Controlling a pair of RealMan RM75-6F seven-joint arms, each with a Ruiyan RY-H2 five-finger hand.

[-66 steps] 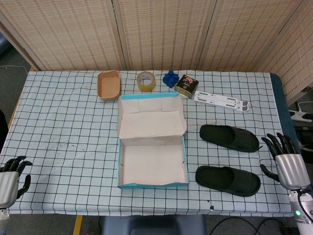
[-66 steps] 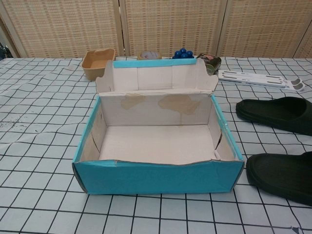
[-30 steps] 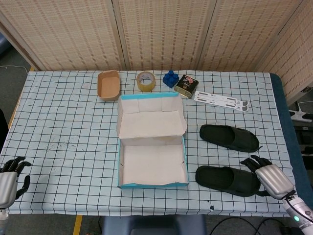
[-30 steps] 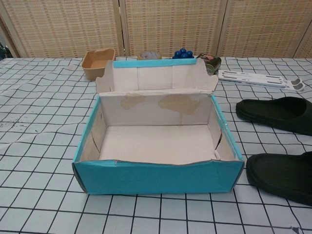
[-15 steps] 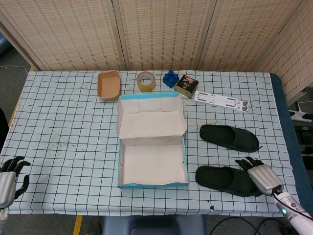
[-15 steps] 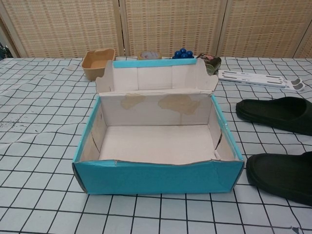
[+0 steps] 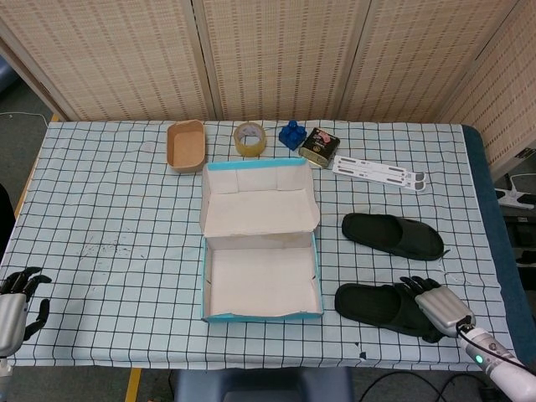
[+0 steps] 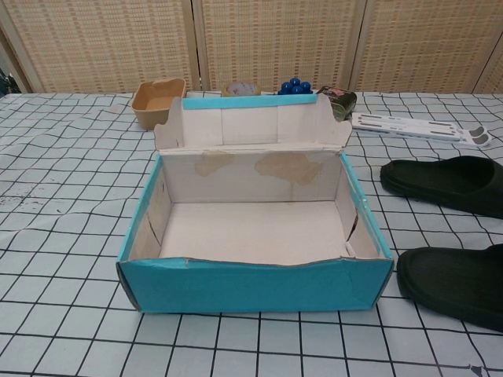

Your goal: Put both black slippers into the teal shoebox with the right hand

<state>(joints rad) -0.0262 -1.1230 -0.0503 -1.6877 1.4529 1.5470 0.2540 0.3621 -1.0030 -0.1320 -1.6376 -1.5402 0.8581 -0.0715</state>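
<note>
The teal shoebox (image 7: 261,316) stands open in the middle of the table, its white lid folded back; in the chest view its front wall (image 8: 255,284) faces me. Two black slippers lie to its right: the far slipper (image 7: 392,234) (image 8: 448,184) and the near slipper (image 7: 373,304) (image 8: 460,284). My right hand (image 7: 435,308) lies over the near slipper's right end with its dark fingers spread on it; the slipper stays flat on the cloth. My left hand (image 7: 12,310) hangs at the table's front left corner, holding nothing, fingers apart. Neither hand shows in the chest view.
Along the back stand a brown paper bowl (image 7: 186,144), a tape roll (image 7: 249,138), a blue toy (image 7: 292,134), a dark tin (image 7: 319,146) and a white flat strip (image 7: 379,172). The table's right edge (image 7: 490,218) runs close beside the slippers.
My right hand has moved left and down from the table's right edge onto the near slipper's right end. The slippers, the box and the left hand have stayed put.
</note>
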